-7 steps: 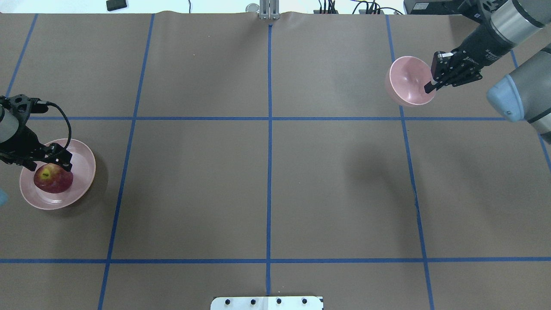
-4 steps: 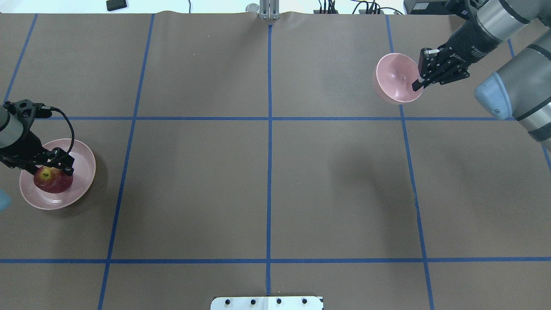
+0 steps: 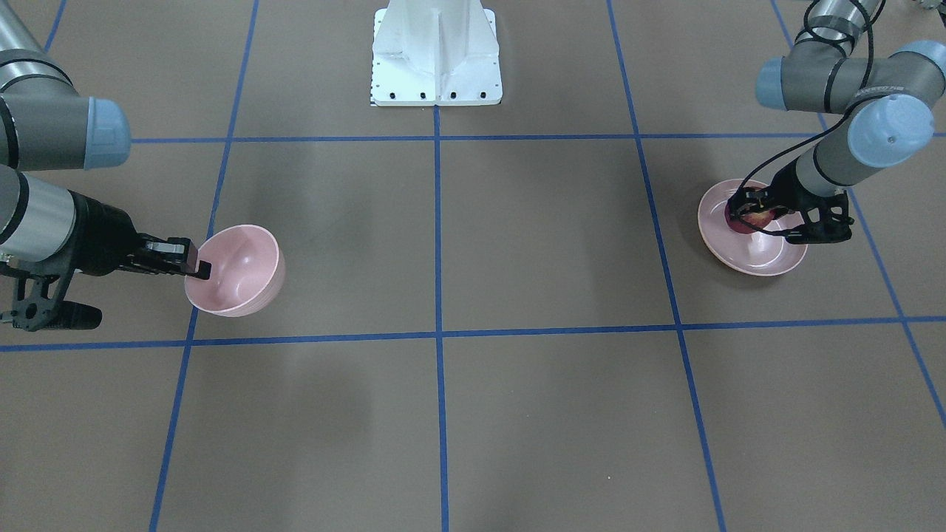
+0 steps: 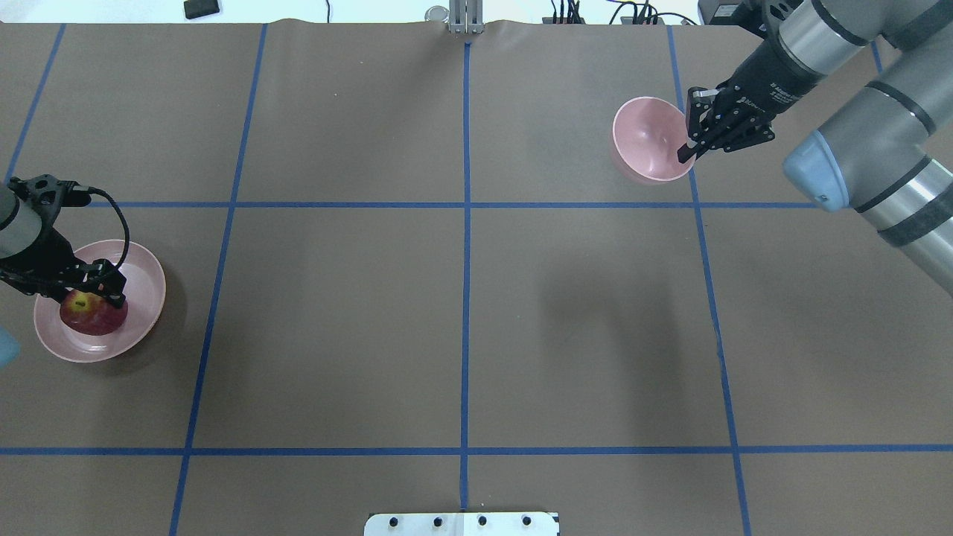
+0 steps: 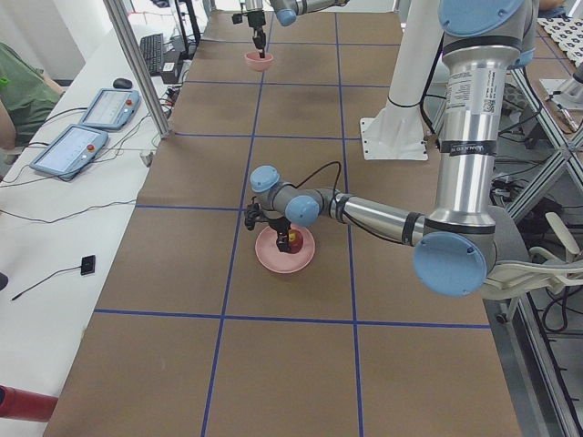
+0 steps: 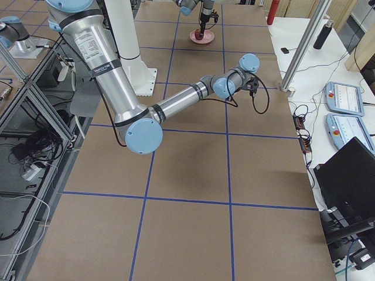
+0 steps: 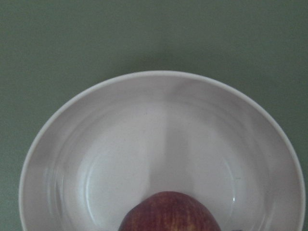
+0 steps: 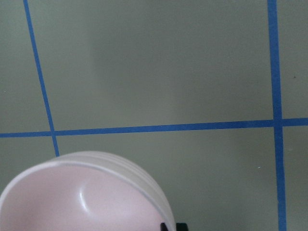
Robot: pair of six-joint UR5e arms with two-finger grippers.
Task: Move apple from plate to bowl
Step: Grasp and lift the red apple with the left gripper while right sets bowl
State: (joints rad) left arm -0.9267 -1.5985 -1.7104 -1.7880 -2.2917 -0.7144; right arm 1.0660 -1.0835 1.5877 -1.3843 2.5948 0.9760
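The dark red apple (image 4: 93,313) lies on the wide pale pink plate (image 4: 145,283) at the table's left. My left gripper (image 4: 95,292) is low over the apple, open, with its fingers on either side of it. The left wrist view shows the apple's top (image 7: 168,214) on the plate (image 7: 159,139). My right gripper (image 4: 685,152) is shut on the rim of the deep pink bowl (image 4: 646,138) and holds it tilted at the far right. In the front view the bowl (image 3: 240,270) hangs from that gripper (image 3: 201,270), and the apple (image 3: 748,219) sits on the plate (image 3: 754,258).
Blue tape lines divide the brown table into squares. The robot's white base (image 3: 436,52) stands at the near middle edge. Tablets and cables lie on a side bench (image 5: 82,127) beyond the far edge.
My right gripper has carried the bowl leftward toward the table's middle. My left gripper has sunk lower around the apple, which has stayed on the plate.
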